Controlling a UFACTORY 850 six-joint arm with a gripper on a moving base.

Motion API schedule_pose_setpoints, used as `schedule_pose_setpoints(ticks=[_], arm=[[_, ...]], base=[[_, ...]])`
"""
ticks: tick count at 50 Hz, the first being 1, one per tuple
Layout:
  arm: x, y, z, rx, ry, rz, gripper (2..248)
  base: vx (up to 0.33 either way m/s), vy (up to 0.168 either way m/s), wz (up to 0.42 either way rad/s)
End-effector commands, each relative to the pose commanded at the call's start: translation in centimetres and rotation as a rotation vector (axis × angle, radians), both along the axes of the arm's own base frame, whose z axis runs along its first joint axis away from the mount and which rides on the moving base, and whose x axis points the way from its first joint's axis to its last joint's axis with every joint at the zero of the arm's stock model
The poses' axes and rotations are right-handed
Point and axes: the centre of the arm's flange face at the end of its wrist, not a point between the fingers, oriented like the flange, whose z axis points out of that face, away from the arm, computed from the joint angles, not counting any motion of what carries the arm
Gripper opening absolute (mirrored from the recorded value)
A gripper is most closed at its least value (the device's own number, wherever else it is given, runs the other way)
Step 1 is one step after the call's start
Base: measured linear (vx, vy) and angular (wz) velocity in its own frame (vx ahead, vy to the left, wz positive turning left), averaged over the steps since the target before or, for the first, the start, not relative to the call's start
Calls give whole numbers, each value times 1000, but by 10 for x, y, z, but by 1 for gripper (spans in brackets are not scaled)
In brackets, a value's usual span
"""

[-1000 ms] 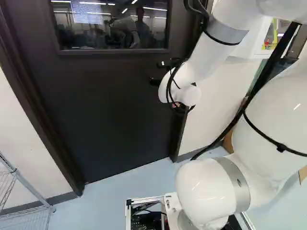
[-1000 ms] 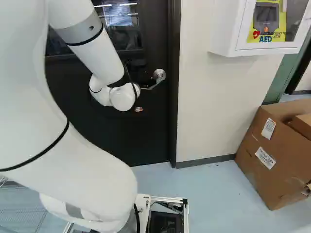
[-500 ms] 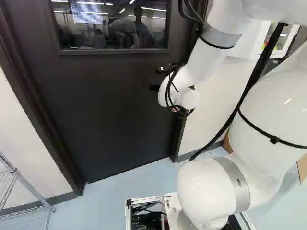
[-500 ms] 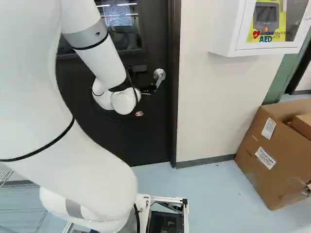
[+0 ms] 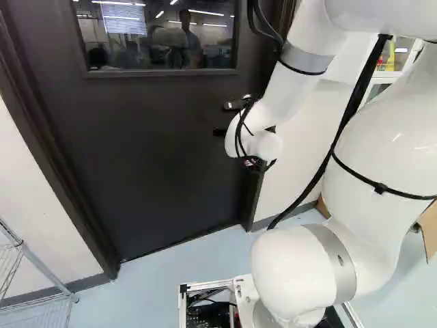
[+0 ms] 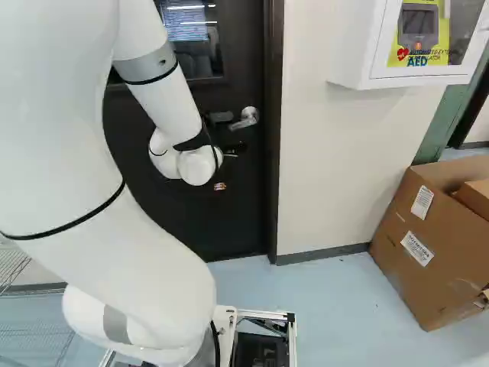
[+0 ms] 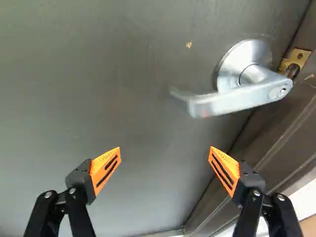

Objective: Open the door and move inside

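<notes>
Jutting from a dark, windowed door, a shiny silver lever handle, round-based, the gripper spread wide

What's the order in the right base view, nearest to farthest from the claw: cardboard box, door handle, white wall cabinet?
1. Door handle: on the door, just ahead of the claw.
2. White wall cabinet: right of the door, up on the wall.
3. Cardboard box: far right, on the floor.
</notes>
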Motion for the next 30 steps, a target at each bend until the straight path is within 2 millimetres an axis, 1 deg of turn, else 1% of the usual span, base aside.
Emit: schedule_pose_setpoints(ticks=[16, 30], arm=[[4, 0, -14, 0, 34, 0, 247], [23, 0, -13, 0, 12, 4, 247]], base=[[0, 0, 0], [0, 0, 0]])
